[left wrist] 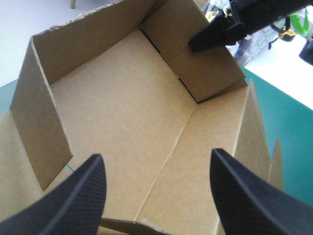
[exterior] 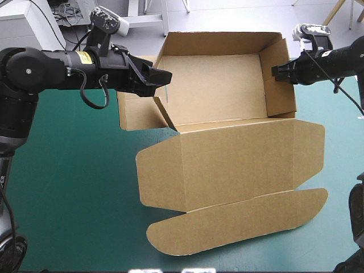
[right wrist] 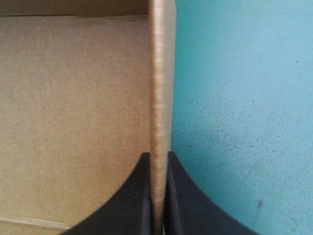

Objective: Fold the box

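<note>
The lid's long rounded flap (exterior: 239, 222) lies nearest, flat on the teal-green cover (exterior: 74, 187). It belongs to the one brown box (exterior: 216, 96), an open tray at the table's far middle with its lid spread flat toward the near edge. Two grippers attend it. Over the box's left wall the left gripper (exterior: 161, 77) hovers, fingers wide apart and empty. Its arm hides that wall's far corner, so the tuck there is hard to make out. The far and right walls stand upright; the left one leans. At the box's right wall the right gripper (exterior: 277, 71) pinches the board's edge, fingers all but closed.
</note>
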Tool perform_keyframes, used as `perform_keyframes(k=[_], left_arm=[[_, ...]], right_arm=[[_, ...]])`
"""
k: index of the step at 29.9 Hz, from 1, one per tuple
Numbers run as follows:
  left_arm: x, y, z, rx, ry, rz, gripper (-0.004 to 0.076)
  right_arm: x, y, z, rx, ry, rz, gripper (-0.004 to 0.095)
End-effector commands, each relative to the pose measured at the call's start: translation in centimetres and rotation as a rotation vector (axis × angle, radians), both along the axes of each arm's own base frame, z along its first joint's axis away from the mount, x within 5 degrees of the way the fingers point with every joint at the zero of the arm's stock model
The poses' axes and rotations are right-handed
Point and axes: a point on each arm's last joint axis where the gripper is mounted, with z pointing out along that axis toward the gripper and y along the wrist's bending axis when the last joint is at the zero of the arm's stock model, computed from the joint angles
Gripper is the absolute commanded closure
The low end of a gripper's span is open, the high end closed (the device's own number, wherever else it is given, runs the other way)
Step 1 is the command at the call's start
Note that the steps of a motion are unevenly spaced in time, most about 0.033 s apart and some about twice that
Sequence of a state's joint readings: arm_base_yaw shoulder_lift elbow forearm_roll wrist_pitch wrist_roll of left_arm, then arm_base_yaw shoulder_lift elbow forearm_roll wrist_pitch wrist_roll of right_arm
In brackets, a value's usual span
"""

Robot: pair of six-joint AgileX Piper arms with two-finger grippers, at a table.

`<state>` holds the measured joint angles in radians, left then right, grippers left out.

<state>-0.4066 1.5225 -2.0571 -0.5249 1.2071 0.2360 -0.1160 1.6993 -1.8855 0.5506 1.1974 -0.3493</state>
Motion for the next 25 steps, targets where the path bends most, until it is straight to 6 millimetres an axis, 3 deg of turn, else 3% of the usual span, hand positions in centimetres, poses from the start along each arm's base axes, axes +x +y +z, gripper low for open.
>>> perform_keyframes(k=[1, 7, 12, 15, 20, 25], left_arm=[[-1.6, -0.2, 2.1, -0.043, -0.108, 0.069, 0.0285], [-0.9, -0.9, 1.4, 0.002, -0.108, 0.107, 0.0285], [-0.1, -0.8, 0.9, 0.040, -0.104, 0.145, 0.0285], [0.5, -0.3, 0.1, 0.127, -0.087, 0.199, 0.0285], [1.8, 0.4, -1.4, 0.254, -0.033, 0.305, 0.0286], [2.4, 2.0, -1.6, 0.388, -0.073, 0.440, 0.0286]], right_arm=[[-1.2, 0.1, 3.1, 0.056, -0.123, -0.052, 0.0919], [-0.8, 0.3, 2.7, 0.051, -0.106, -0.062, 0.0915], [0.6, 2.3, 0.6, -0.047, -0.047, -0.053, 0.0915], [1.4, 3.4, 0.3, -0.045, -0.069, -0.080, 0.0916], [1.9, 3.6, -0.1, -0.005, -0.055, -0.087, 0.0916], [2.3, 3.7, -0.7, 0.007, -0.034, -0.097, 0.0916]])
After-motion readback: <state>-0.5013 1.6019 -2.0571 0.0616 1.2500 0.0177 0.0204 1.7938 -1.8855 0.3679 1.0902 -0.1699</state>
